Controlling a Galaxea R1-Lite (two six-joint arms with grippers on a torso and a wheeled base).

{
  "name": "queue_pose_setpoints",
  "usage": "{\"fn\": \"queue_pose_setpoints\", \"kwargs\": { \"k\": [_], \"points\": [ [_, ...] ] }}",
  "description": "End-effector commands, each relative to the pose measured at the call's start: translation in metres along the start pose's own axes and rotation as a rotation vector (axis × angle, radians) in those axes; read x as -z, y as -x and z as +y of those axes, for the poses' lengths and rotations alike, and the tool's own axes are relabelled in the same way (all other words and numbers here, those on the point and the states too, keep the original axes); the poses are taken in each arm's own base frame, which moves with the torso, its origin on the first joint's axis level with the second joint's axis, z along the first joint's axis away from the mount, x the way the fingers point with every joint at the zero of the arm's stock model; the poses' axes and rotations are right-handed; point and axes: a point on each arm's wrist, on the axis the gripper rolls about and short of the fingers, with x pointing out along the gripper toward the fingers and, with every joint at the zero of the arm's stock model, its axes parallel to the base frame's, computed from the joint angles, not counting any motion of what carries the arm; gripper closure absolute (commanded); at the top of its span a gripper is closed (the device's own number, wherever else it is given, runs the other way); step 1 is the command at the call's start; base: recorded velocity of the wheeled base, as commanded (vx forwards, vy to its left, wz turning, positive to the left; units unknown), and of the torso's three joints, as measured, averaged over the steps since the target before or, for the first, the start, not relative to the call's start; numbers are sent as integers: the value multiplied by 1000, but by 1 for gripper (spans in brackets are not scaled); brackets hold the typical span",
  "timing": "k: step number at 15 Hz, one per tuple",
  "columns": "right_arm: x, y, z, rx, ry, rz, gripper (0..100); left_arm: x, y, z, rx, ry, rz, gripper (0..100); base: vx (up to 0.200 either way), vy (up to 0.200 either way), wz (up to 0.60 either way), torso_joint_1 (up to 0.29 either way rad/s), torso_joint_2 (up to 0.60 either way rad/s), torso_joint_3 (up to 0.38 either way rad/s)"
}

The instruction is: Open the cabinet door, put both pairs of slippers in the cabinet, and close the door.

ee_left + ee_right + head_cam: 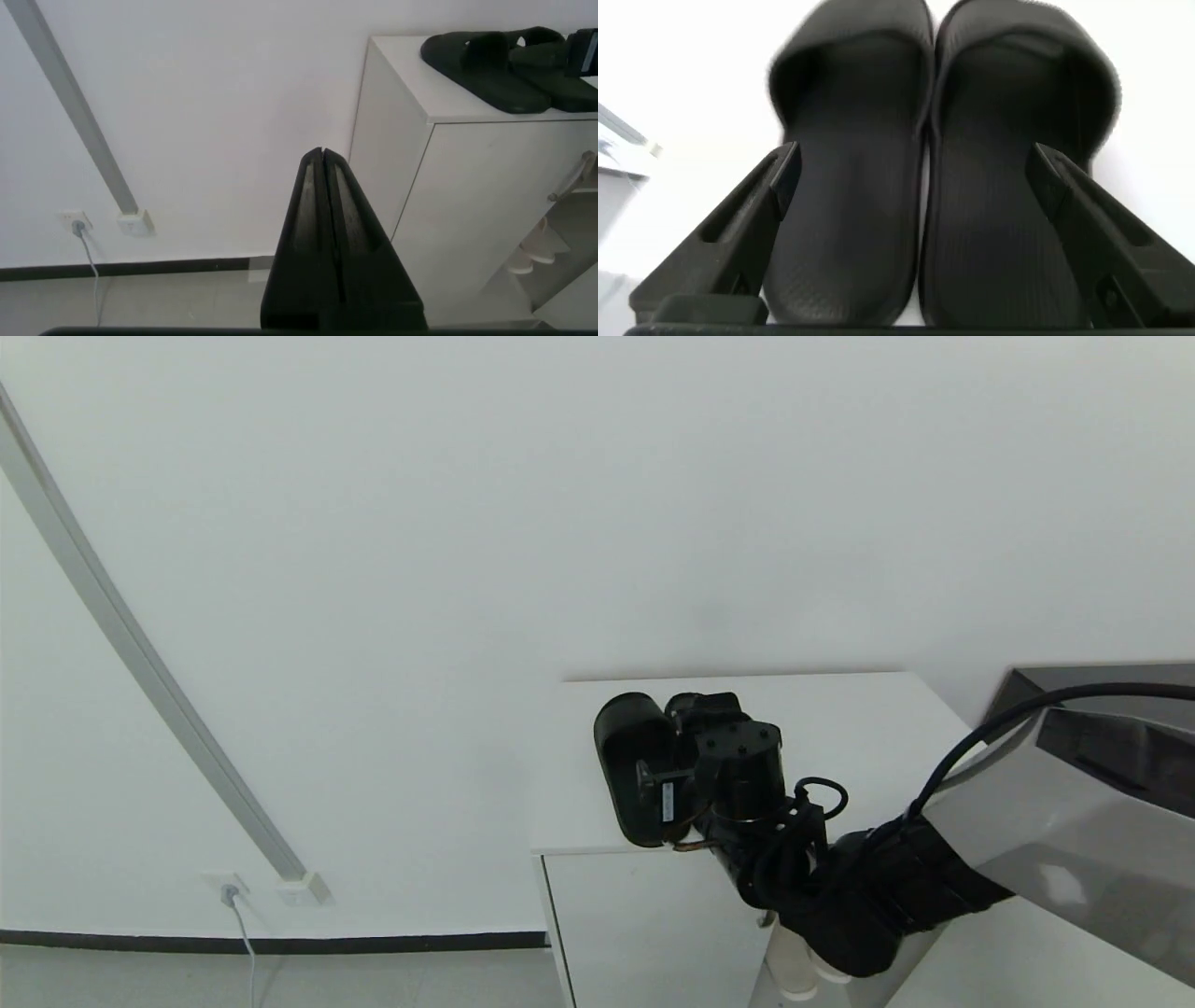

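Observation:
A pair of black slippers (630,770) lies side by side on top of the white cabinet (859,728), near its front left corner. My right gripper (920,243) is open and low over the pair, one finger over each slipper (850,196); in the head view its wrist (738,761) covers most of the pair. My left gripper (322,159) is shut on nothing, held out in the air to the left of the cabinet (448,177), a little above the level of its top. The slippers (495,65) show on the cabinet top there. A door handle (572,177) shows on the cabinet front.
A plain white wall stands behind. A grey cable duct (140,653) runs diagonally down to a wall socket (224,887) with a cord. White rounded shapes (540,254) show low at the cabinet front; what they are is unclear. A dark surface (1102,674) lies right of the cabinet.

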Motion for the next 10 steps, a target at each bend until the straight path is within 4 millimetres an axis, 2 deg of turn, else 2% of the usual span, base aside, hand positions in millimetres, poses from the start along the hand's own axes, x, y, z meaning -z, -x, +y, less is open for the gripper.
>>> {"fn": "queue_pose_setpoints", "kwargs": {
  "k": [1, 6, 10],
  "points": [
    [12, -22, -2, 25, 13, 4, 0, 0, 0, 0, 0, 0, 1, 100, 0, 0, 0, 0, 0, 0],
    [-8, -42, -3, 45, 46, -1, 0, 0, 0, 0, -2, 2, 1, 100, 0, 0, 0, 0, 0, 0],
    [-9, -62, 1, 56, 38, -11, 0, 0, 0, 0, -3, 6, 1, 100, 0, 0, 0, 0, 0, 0]
  ]
}}
